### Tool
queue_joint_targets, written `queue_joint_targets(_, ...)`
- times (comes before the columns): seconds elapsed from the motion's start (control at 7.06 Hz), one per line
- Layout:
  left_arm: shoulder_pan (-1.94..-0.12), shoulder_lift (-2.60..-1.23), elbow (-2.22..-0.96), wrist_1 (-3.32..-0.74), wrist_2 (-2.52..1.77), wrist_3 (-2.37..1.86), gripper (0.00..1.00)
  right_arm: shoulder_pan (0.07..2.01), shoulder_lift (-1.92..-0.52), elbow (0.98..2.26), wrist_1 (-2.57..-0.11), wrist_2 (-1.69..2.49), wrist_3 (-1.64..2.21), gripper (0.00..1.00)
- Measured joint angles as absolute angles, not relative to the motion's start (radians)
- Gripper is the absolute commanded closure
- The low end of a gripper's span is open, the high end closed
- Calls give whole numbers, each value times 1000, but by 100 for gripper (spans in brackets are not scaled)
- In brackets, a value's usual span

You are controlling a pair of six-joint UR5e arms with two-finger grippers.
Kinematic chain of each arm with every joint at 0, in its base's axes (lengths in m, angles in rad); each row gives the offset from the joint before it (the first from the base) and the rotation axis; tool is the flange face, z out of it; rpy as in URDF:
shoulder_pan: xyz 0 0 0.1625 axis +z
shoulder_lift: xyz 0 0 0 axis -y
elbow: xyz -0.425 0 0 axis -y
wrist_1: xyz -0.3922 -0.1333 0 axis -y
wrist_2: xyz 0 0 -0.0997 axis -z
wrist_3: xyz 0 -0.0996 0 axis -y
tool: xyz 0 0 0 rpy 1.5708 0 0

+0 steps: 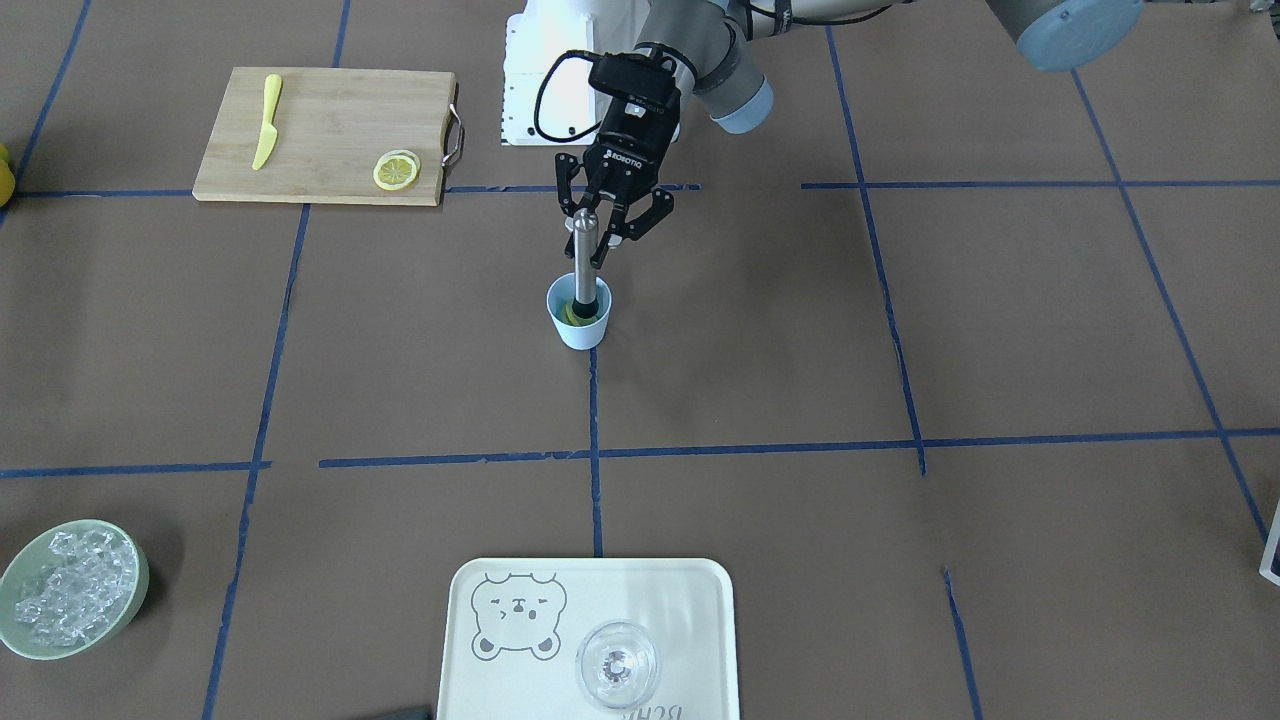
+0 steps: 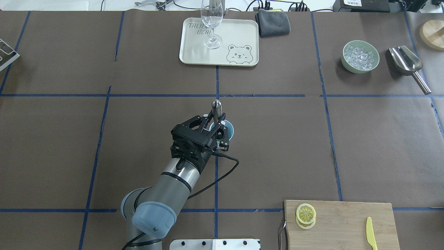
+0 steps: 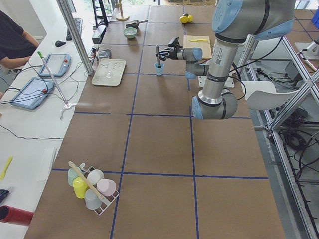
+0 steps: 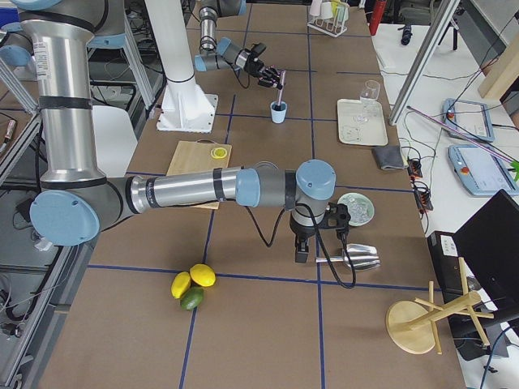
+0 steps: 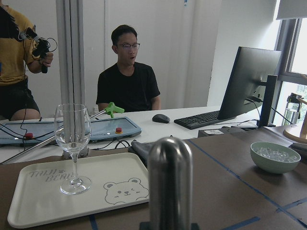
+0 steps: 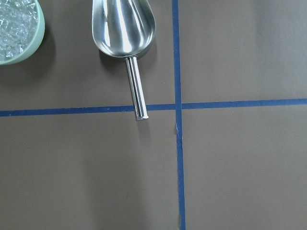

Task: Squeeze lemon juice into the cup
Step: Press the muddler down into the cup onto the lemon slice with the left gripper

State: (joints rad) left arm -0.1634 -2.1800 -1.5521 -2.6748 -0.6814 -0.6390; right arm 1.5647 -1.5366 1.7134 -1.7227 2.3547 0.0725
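The left gripper (image 1: 610, 240) has its jaws closed on either side of the upper shaft of the muddler (image 1: 585, 262), clamping it, as far as the front and overhead views show. The muddler stands upright in the cup (image 1: 580, 328). Its dark foot rests on the lemon (image 1: 569, 315), which lies at the cup's bottom with only a yellow edge in sight.

To press well, I judge that the jaws should hold squarely on the shaft below its rounded cap. The push should then go straight down along the shaft. The cup looks light and nothing steadies it, so a slanted push could tip or slide it. A slight twist under load would likely free more juice than force alone.

The right gripper (image 4: 318, 243) hovers over the scoop (image 6: 124, 28) beside the bowl (image 2: 360, 56) of ice. It is fully open.

The table (image 1: 900, 330) is covered in brown paper gridded with blue tape. A board (image 2: 347, 222) near the robot carries spare slices (image 2: 305, 215) and a knife (image 2: 371, 238). A tray (image 2: 194, 52) at the far edge holds a glass (image 2: 212, 21). Beyond it, a person (image 5: 127, 86) sits at a white desk with a monitor (image 5: 249, 81).
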Motion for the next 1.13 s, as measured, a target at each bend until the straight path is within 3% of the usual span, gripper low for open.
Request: queue_joint_targets(1.13, -163, -2188, -1517, -2683, -681, -643, 100, 1565, -1534, 1712, -1723, 2353, 72, 0)
